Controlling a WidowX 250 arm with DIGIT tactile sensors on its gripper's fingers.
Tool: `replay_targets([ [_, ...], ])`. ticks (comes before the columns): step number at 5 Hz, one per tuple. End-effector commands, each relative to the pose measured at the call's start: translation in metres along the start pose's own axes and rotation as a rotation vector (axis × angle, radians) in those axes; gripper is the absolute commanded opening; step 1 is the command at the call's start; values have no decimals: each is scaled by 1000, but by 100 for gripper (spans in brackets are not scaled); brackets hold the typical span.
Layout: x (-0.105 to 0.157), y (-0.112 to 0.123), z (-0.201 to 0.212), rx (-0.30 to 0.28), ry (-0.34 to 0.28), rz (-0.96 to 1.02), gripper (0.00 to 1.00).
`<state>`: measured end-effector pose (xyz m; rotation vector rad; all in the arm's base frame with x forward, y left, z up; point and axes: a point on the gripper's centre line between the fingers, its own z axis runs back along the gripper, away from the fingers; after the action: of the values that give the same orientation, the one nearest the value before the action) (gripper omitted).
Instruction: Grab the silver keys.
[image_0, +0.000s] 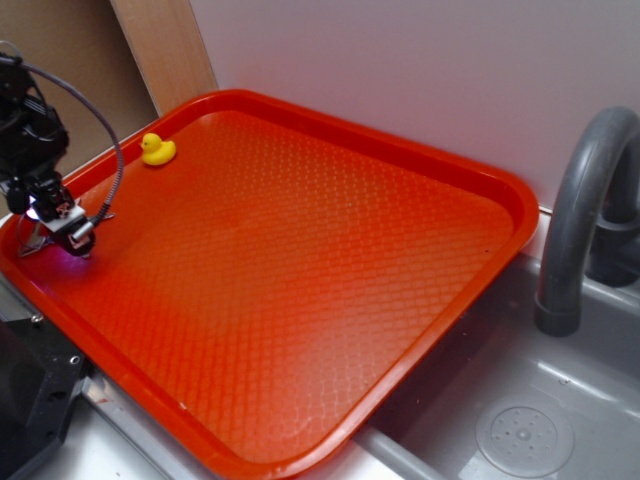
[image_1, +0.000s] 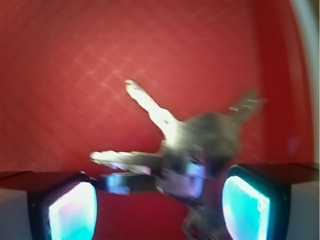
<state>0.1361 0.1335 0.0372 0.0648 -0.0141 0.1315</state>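
Note:
The silver keys lie fanned out on the red tray, blurred in the wrist view. My gripper is open, with its two glowing fingertips low on either side of the bunch's near part; one key reaches toward the left finger. In the exterior view the gripper sits down at the tray's left edge, and the keys are mostly hidden under it.
A yellow toy duck sits at the tray's far left corner. The tray rim rests over a grey sink with a grey faucet at right. A white wall stands behind.

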Motion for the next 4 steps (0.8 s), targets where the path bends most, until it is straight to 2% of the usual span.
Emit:
replay_targets([
  [1,-12,9,22,57,-5,-6,0],
  [2,-6,11,18,59,-4,-2,0],
  [4,4,-2,9,117,-10,16,0],
])
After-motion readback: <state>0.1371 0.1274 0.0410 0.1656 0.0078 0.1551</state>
